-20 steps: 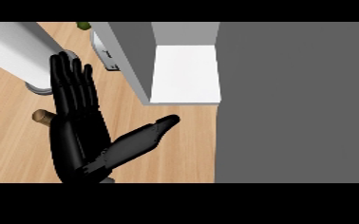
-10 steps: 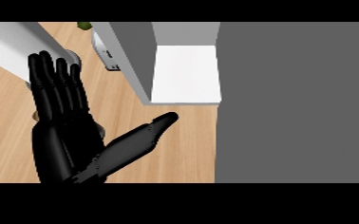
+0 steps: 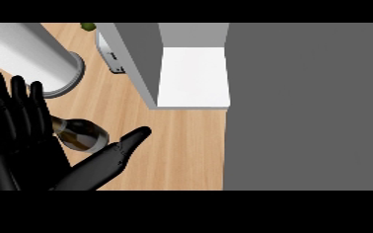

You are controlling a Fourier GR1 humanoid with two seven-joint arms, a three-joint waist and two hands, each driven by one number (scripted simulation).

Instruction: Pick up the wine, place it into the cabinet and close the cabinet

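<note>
The wine bottle [image 3: 82,134] is dark with an olive-gold sheen and shows on the wooden counter [image 3: 182,143] at the lower left. My left hand [image 3: 33,160] fills the lower left corner, open, with straight fingers [image 3: 22,113] pointing up and the thumb [image 3: 109,157] stretched up to the right. The bottle sits in the gap between thumb and fingers, partly hidden by the fingers. The cabinet stands open at the top middle, showing its white shelf floor [image 3: 193,76] and grey side wall [image 3: 134,59]. My right hand is out of view.
A wide grey panel [image 3: 299,106] fills the right side of the view. A white cylinder [image 3: 33,59] stands at the upper left. A small grey-white object [image 3: 111,55] and a green item [image 3: 87,27] sit beside the cabinet's left wall.
My left hand has slid left and down toward the view's corner, uncovering the wine bottle between its thumb and fingers. The cabinet has not moved.
</note>
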